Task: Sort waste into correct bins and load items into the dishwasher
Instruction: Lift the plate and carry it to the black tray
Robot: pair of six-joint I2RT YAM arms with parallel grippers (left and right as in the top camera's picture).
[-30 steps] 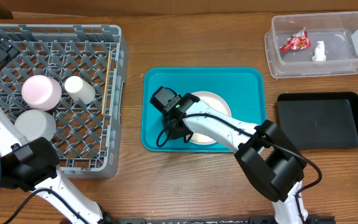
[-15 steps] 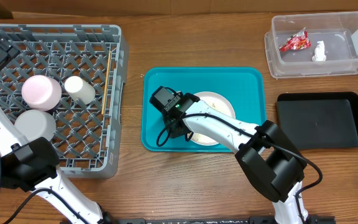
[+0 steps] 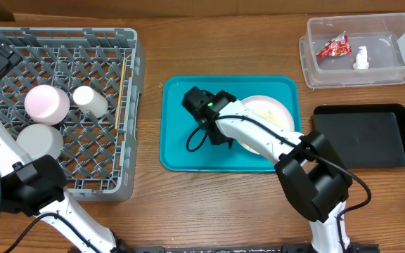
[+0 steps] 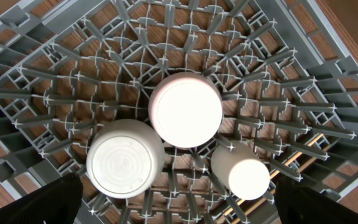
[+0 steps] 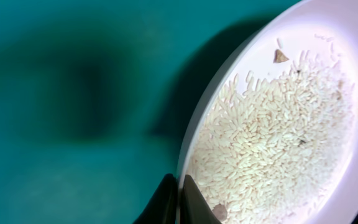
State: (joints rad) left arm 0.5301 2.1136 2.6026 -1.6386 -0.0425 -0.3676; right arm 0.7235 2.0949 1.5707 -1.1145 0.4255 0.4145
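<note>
My right gripper (image 3: 234, 125) is shut on the left rim of the large white plate (image 3: 273, 112) over the teal tray (image 3: 178, 151). In the right wrist view the fingertips (image 5: 180, 194) pinch the rim, and the tilted plate (image 5: 328, 56) carries loose rice scraps (image 5: 272, 137). My left gripper (image 4: 179, 214) is open above the grey dish rack (image 3: 129, 42). The rack holds a small white dish (image 3: 46, 103), a white cup (image 3: 90, 100), a grey-green bowl (image 3: 39, 140) and chopsticks (image 3: 123, 91). The clear tub (image 3: 392, 74) holds the red wrapper (image 3: 332, 47) and the tissue (image 3: 361, 57).
The shallow black tray (image 3: 364, 135) lies at the right, below the clear tub. The left wrist view looks down on the dish (image 4: 185, 110), the bowl (image 4: 124, 158) and the cup (image 4: 241, 171) in the rack (image 4: 55, 74).
My right gripper has carried the plate up and to the right over the teal tray. The left arm and the things in the rack have not moved.
</note>
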